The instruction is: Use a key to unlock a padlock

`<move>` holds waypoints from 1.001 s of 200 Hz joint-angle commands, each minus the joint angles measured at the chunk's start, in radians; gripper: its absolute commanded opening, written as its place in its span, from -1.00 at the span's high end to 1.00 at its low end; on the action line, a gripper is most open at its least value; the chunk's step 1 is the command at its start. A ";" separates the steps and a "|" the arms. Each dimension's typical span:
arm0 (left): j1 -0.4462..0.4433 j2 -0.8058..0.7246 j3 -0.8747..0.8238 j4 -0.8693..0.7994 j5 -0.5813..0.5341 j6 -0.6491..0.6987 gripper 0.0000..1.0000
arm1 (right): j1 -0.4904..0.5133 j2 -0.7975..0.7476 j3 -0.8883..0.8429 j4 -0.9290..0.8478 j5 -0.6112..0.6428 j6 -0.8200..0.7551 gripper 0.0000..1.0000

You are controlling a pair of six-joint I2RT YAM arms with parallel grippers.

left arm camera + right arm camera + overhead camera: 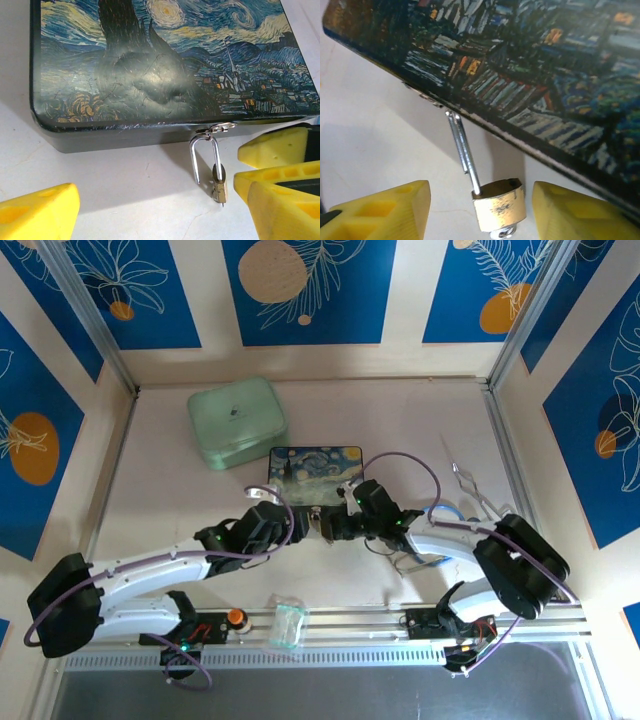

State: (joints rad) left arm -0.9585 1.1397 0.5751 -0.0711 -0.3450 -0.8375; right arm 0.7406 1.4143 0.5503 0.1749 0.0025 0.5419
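From above, the left gripper (298,523) and right gripper (332,527) meet at the near edge of the painted box (315,462). The left wrist view shows the padlock (218,181) hanging from the box's clasp (220,128), with the left fingers (42,210) spread wide. In the right wrist view, the right fingers (387,210) stand apart on either side of the padlock's brass body, not gripping it.

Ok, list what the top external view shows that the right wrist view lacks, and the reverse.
Top external adds the mint-green rounded tin and the silver ring-handled forceps on the table. Right wrist adds the tiny brass padlock, hanging by its silver shackle from the box edge, between the yellow fingers of the open right gripper. Both show the Starry-Night painted box.
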 commanded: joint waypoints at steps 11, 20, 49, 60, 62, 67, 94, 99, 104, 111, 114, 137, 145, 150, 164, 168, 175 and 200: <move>0.010 -0.012 -0.002 0.011 0.004 0.005 -0.69 | 0.053 0.009 0.017 0.035 0.145 -0.026 -0.07; 0.010 -0.010 -0.004 0.015 0.006 0.005 -0.69 | 0.063 0.012 0.020 0.040 0.170 -0.029 -0.07; 0.010 -0.002 0.002 0.018 0.002 0.010 -0.68 | 0.112 0.016 0.013 0.091 0.265 -0.060 0.09; 0.011 0.000 0.004 0.014 -0.002 0.011 -0.68 | 0.120 0.026 0.016 0.104 0.275 -0.067 0.23; 0.012 0.000 0.005 0.013 -0.002 0.012 -0.67 | 0.120 0.027 0.017 0.104 0.276 -0.067 0.23; 0.012 0.000 0.006 0.013 -0.003 0.012 -0.67 | 0.118 0.032 0.020 0.106 0.275 -0.065 0.25; 0.012 0.007 0.008 0.016 0.004 0.014 -0.66 | 0.117 0.072 0.036 0.108 0.277 -0.065 0.34; 0.012 0.009 0.006 0.016 0.005 0.014 -0.66 | 0.116 0.079 0.037 0.109 0.278 -0.063 0.36; 0.012 0.009 0.006 0.018 0.006 0.015 -0.66 | 0.115 0.085 0.036 0.113 0.278 -0.061 0.36; 0.012 0.009 0.005 0.019 0.007 0.013 -0.66 | 0.113 0.092 0.033 0.123 0.275 -0.059 0.41; 0.013 0.009 0.005 0.019 0.008 0.013 -0.66 | 0.112 0.095 0.031 0.125 0.275 -0.057 0.43; 0.014 0.006 0.001 0.022 0.008 0.011 -0.65 | 0.108 0.105 0.024 0.139 0.274 -0.043 0.53; 0.013 0.005 0.002 0.021 0.007 0.011 -0.65 | 0.107 0.106 0.021 0.146 0.272 -0.040 0.57; 0.014 0.005 0.002 0.021 0.005 0.013 -0.65 | 0.107 0.106 0.020 0.149 0.273 -0.039 0.58; 0.014 0.005 0.001 0.022 0.000 0.017 -0.65 | 0.109 0.110 0.021 0.150 0.275 -0.037 0.58; 0.014 0.006 0.003 0.022 0.000 0.018 -0.65 | 0.110 0.111 0.021 0.152 0.280 -0.035 0.58; 0.015 0.009 0.004 0.021 0.001 0.020 -0.65 | 0.114 0.115 0.020 0.152 0.286 -0.035 0.59; 0.020 0.015 0.029 0.007 -0.007 0.055 -0.64 | 0.123 0.124 0.019 0.139 0.309 -0.021 0.75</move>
State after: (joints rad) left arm -0.9527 1.1439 0.5751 -0.0639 -0.3420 -0.8284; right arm 0.8581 1.5192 0.5632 0.3103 0.2642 0.5045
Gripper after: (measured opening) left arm 0.822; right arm 0.135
